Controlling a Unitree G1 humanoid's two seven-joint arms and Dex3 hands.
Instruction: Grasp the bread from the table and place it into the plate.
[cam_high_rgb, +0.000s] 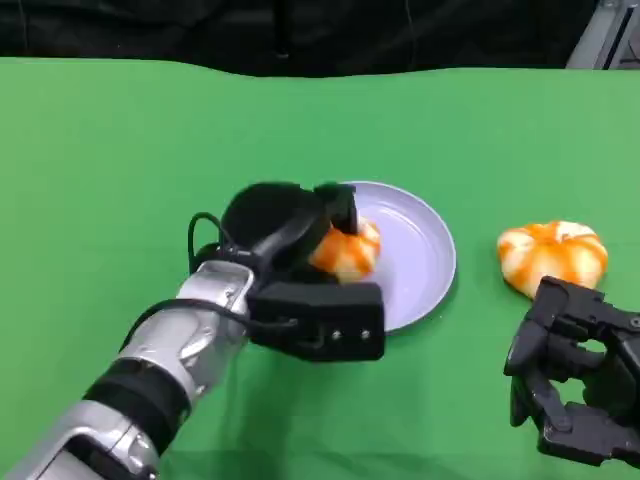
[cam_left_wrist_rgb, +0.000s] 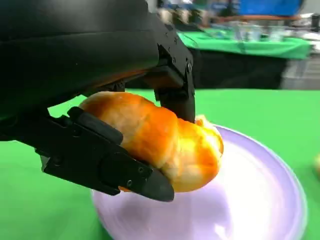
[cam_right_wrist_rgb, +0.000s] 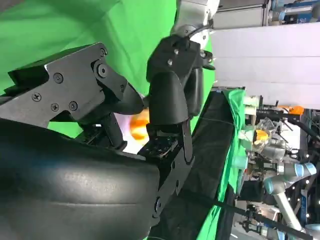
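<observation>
Bread (cam_left_wrist_rgb: 165, 145), glossy orange-and-cream, sits clamped in the left hand (cam_high_rgb: 300, 275) over the near-left edge of the lavender plate (cam_high_rgb: 415, 250). The left wrist view shows black fingers (cam_left_wrist_rgb: 105, 160) pressing it above and below; whether it touches the plate is unclear. From the head, a second bun (cam_high_rgb: 553, 255) lies just beyond the right hand (cam_high_rgb: 580, 385), which holds nothing, fingers apart. The green table (cam_high_rgb: 120, 160) spreads all round.

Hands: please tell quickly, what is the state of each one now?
Left hand: grips a bread roll over the plate.
Right hand: holds nothing, fingers apart, near the other bread roll on the table.
</observation>
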